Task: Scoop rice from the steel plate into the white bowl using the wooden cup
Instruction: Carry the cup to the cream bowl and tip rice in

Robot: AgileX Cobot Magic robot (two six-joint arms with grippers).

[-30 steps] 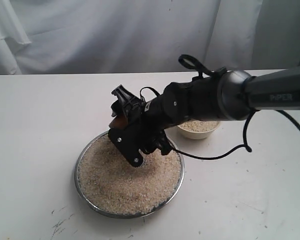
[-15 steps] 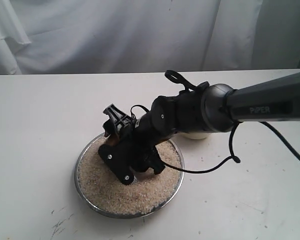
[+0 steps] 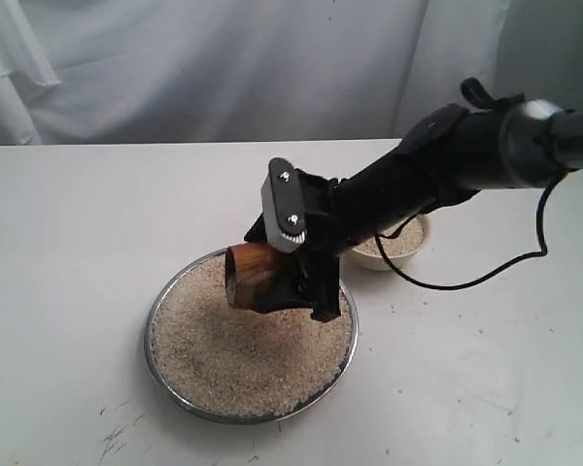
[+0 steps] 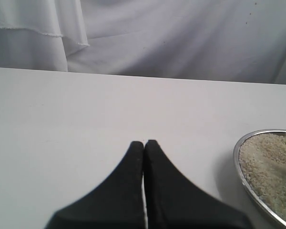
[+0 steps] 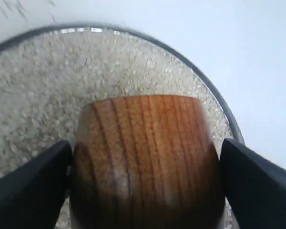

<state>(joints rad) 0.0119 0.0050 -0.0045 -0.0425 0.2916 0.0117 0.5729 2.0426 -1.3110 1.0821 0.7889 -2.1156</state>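
Note:
The steel plate [image 3: 167, 291] lies at the front middle of the table, filled with rice [image 3: 233, 359]. My right gripper [image 3: 277, 282] is shut on the wooden cup [image 3: 251, 275], which lies tilted on its side just above the rice at the plate's far part. In the right wrist view the wooden cup [image 5: 145, 157] sits between both black fingers [image 5: 26, 186], over the rice [image 5: 47, 86] and the plate rim [image 5: 205, 88]. The white bowl [image 3: 403, 248] with some rice stands behind the right arm, partly hidden. My left gripper [image 4: 144, 143] is shut and empty over bare table, beside the plate [image 4: 238, 162].
A white cloth backdrop [image 3: 223, 68] hangs behind the table. A black cable [image 3: 466, 282] loops from the right arm above the table to the right of the plate. Dark scuff marks [image 3: 117, 432] show at the table's front left.
The right wrist has rotated, turning the gripper over so the wooden cup now shows on its side above the rice. The arm has drawn back to the right, uncovering the bowl.

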